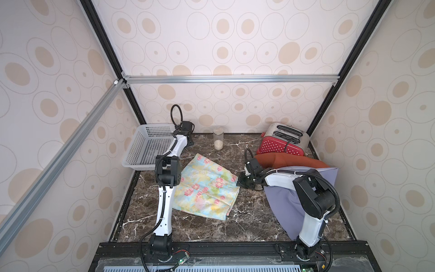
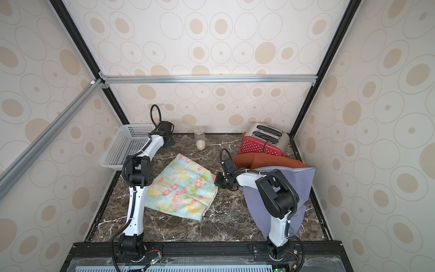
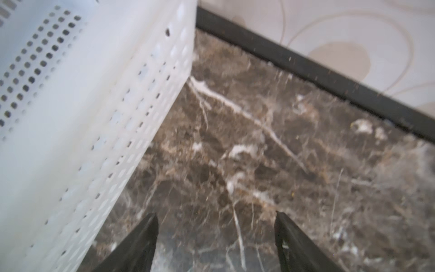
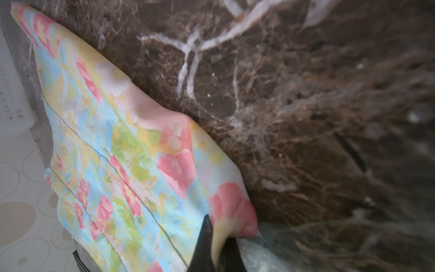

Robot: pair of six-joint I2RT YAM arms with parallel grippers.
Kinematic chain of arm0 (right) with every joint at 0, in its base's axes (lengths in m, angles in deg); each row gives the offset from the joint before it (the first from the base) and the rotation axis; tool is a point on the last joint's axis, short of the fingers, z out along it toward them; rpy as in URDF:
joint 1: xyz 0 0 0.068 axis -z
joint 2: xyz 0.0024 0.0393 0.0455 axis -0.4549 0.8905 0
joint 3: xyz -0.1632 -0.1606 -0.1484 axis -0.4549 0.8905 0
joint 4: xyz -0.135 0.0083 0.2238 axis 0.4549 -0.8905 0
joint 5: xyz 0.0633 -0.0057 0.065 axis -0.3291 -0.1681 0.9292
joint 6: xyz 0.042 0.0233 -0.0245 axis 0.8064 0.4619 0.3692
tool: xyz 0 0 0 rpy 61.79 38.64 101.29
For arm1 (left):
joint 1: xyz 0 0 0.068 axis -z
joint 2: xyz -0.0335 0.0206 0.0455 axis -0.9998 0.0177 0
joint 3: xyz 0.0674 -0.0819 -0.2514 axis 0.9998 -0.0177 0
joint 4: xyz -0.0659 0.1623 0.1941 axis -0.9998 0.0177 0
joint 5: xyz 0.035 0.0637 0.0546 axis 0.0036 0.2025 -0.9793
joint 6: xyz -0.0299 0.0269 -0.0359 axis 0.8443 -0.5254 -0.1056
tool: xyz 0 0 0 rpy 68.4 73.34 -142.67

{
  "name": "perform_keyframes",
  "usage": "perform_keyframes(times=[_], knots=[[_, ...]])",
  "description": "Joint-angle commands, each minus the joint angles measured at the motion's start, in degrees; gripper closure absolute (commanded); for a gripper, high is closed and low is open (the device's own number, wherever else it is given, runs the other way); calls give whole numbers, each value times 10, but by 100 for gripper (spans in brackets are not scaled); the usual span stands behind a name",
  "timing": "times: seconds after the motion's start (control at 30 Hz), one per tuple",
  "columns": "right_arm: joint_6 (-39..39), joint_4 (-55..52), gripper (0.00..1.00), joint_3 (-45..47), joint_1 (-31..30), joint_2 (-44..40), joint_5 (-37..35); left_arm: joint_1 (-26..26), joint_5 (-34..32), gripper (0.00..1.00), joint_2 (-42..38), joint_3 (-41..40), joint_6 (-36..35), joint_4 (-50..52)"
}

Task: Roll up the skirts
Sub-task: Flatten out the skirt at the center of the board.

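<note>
floral skirt (image 1: 207,188) lies spread near the middle of the marble tabletop (image 1: 211,226), mostly flat, with layered edges showing at its near corner. in both top views the left arm's forearm crosses in front of its left edge.

right gripper (image 1: 242,182) sits low at the skirt's right-hand corner. the right wrist view shows its black fingers (image 4: 204,235) clamped together on a pale fold of the floral cloth, that corner bunched and lifted slightly off the marble.

left gripper (image 3: 216,214) is at the far left of the table, just beside the white perforated basket (image 1: 146,146). in the left wrist view its two fingers stand well apart over bare marble, nothing between them. height above the surface is hard to judge there, as the view is blurred.

rust-orange skirt (image 1: 282,161) lies in a soft heap at the far right, just in front of the red toaster (image 1: 280,141), possibly touching it.

lavender skirt (image 1: 282,202) covers the right side of the table, its far edge overlapping the rust-orange one. the right arm reaches across above it. neither gripper touches these two.

glass jar (image 1: 218,140) stands upright by the back wall, between basket and toaster, with a little pale content at the bottom.
</note>
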Motion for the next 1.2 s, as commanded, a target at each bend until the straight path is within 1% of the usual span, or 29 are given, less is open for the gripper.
perform_keyframes(times=[0.0, 0.07, 0.13, 0.2, 0.27, 0.3, 0.43, 0.47, 0.53, 0.6, 0.67, 0.7, 0.8, 0.87, 0.9, 1.03, 1.13, 1.17], knots=[[-11, -39, 100, -4, -5, -26, -13, -6, 39, 20, -2, 56, -1, 14], [-10, -50, 100, -11, -5, -32, -20, -5, 86, 13, -29, 41, 9, 5], [-4, -65, 100, -21, -6, -36, -29, 12, 125, 6, -75, 9, 12, 3], [5, -82, 100, -29, -5, -38, -39, 42, 132, 1, -138, -37, 1, 11], [19, -88, 100, -28, -5, -43, -47, 74, 134, 1, -235, -134, 14, 1], [27, -85, 100, -22, -5, -47, -49, 90, 142, 1, -290, -201, 34, -12], [60, -50, 100, 15, -4, -75, -65, 163, 159, 1, -522, -513, 136, -103], [64, -40, 100, 23, -4, -82, -69, 182, 165, 1, -564, -579, 151, -113], [62, -30, 100, 32, -3, -94, -72, 223, 154, 1, -651, -692, 194, -82], [61, -28, 100, 38, -2, -99, -70, 243, 149, 1, -728, -794, 244, -49], [58, -15, 100, 46, -2, -105, -63, 250, 138, 2, -811, -887, 298, -13], [56, -10, 100, 50, -2, -108, -61, 251, 125, 2, -858, -924, 316, 1], [46, 2, 100, 57, -2, -119, -60, 253, 77, 3, -968, -1001, 364, 26], [44, 3, 100, 57, -1, -128, -64, 251, 72, 3, -993, -1039, 387, 19], [42, 0, 100, 54, -1, -132, -64, 251, 73, 3, -990, -1054, 393, 13], [37, -18, 100, 46, -2, -150, -69, 251, 69, 1, -946, -1100, 409, -44], [29, -32, 100, 44, -1, -161, -71, 251, 37, 6, -910, -1116, 409, -97], [27, -38, 100, 44, -2, -164, -72, 251, 22, 10, -897, -1121, 406, -118]])
